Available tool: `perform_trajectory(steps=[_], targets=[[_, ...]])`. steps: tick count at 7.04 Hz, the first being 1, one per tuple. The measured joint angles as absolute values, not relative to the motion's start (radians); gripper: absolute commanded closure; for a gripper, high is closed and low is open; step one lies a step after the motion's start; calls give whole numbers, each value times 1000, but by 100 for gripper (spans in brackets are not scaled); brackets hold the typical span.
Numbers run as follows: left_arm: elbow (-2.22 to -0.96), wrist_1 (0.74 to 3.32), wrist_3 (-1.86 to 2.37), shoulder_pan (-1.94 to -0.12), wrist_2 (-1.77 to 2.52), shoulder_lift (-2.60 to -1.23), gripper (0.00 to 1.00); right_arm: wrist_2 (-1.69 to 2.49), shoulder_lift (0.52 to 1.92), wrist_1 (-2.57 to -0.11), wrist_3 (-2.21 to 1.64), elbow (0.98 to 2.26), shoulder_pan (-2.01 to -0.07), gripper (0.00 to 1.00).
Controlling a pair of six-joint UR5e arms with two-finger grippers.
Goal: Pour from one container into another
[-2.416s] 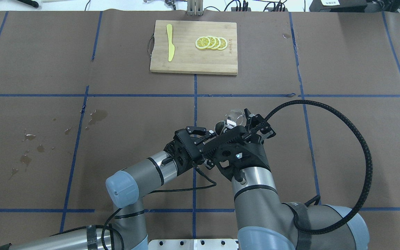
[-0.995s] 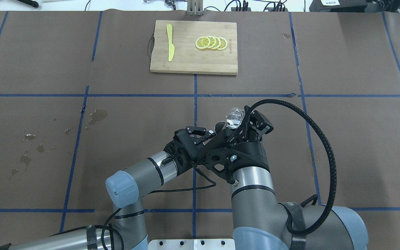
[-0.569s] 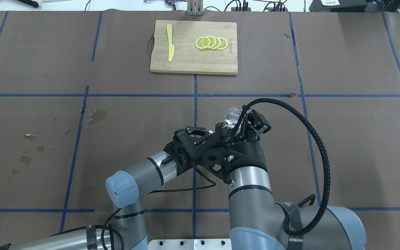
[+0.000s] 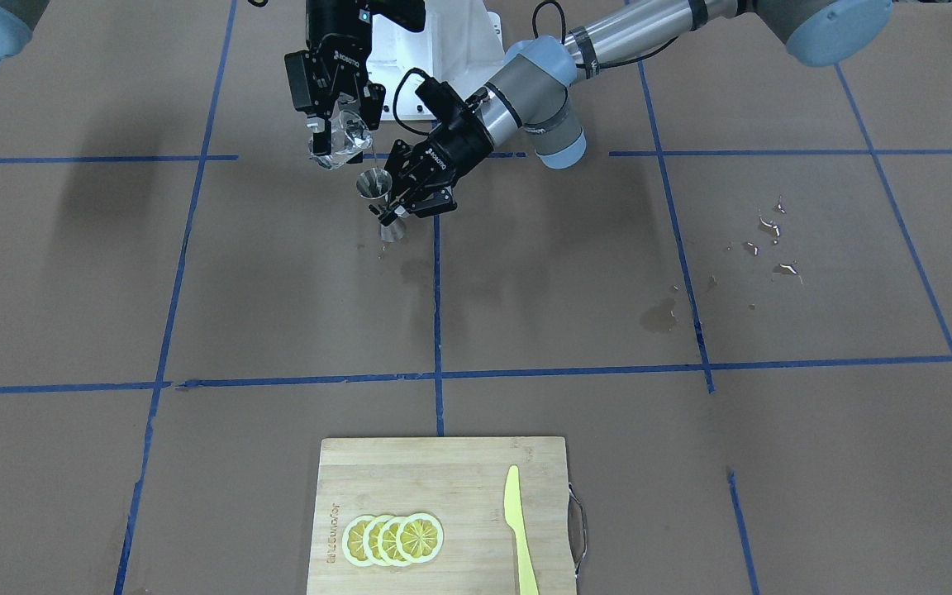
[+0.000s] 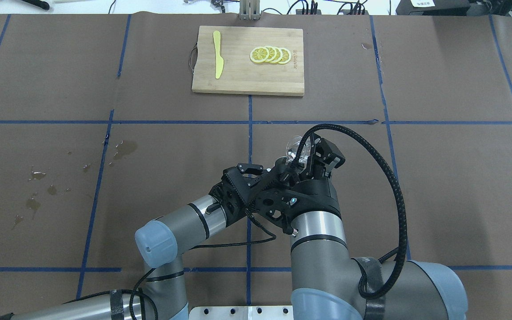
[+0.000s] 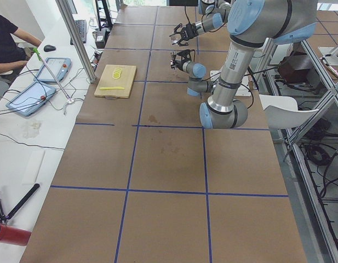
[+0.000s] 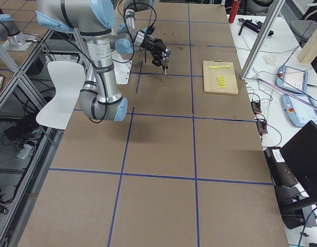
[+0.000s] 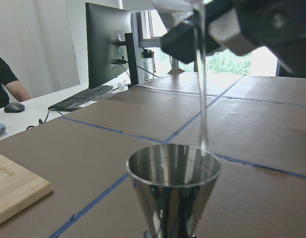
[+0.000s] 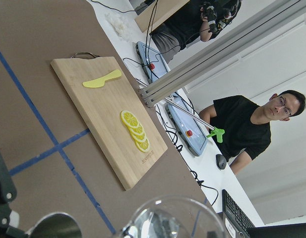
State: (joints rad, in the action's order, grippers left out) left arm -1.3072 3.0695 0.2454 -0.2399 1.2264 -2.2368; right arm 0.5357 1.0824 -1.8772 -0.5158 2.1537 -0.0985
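Glass cup (image 4: 340, 142) lip over jigger (image 4: 375, 185) rim

Small clear glass measuring cup (image 4: 340, 144): colourless. Hourglass-shaped steel jigger (image 4: 373, 183): mirror silver. Paper table cover (image 4: 278, 289): brown, gridded with blue tape lines. Far wooden cutting board (image 4: 443, 471): pale tan. Lemon slices (image 4: 393, 539), plastic knife (image 4: 517, 529): yellow.

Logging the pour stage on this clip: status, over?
Right gripper shut on cup, tilted. Left gripper shut on jigger, upright. Stream lands inside its rim. Nothing between them.
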Motion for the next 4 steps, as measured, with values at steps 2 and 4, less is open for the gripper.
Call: perform_trajectory(steps=[2,4], targets=[[-1310,3069,245,-236,1226,-2235,100,536,1078,-1881,-498,2151,-100,89],[-1313,3069,245,-234,1226,-2234,100,537,1077,-1882,-478,2150,-102,89]])
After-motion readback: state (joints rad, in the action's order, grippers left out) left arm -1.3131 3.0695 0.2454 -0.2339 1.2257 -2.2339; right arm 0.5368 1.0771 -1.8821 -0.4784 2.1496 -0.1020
